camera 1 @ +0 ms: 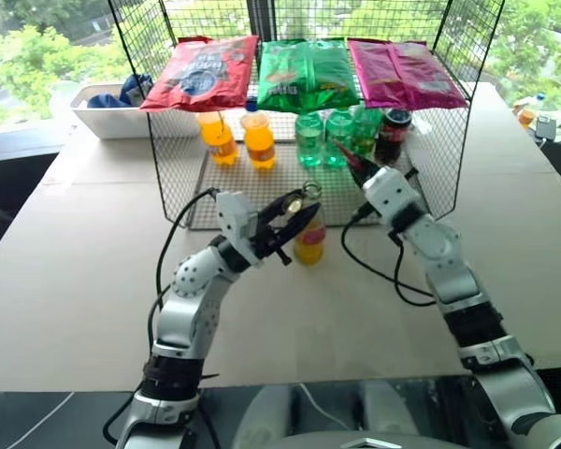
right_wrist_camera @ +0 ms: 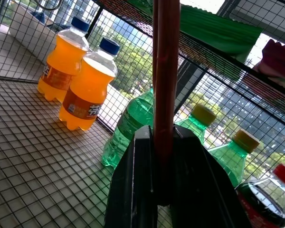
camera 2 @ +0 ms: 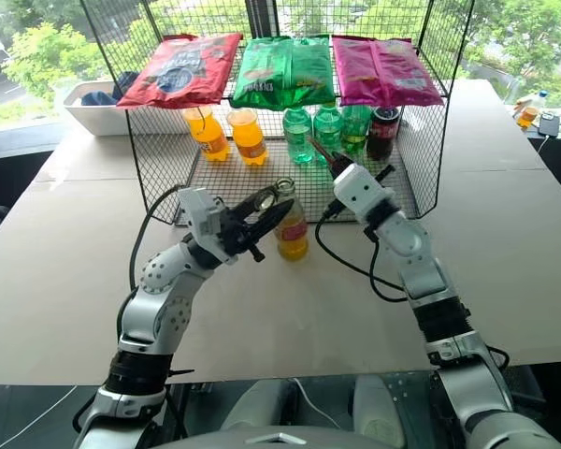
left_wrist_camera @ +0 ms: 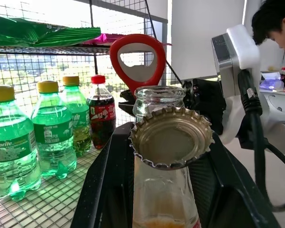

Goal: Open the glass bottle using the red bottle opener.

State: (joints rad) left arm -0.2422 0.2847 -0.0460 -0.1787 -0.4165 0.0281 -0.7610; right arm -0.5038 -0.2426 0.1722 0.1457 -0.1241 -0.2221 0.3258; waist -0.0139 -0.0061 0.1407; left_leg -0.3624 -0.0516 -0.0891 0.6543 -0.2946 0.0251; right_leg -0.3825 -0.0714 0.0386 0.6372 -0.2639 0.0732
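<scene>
- Bottle stands upright on the table, just in front of the wire rack, between the two arms.
- Its mouth is bare in the left wrist view; the cap is off and lies tilted against the neck, between the left fingers.
- Yellow liquid fills the lower part of the bottle.
- Left gripper is partly open at the bottle's neck, and opening.
- Right gripper is clamped tight on the opener, which it holds by the handle.
- The opener's loop head rises just behind the bottle's mouth in the left wrist view, apart from the cap.
- Inside the rack stand two orange bottles, green bottles and a cola bottle.
- Three snack bags lie on the rack's top shelf.
- A person's head shows beyond the right arm.
</scene>
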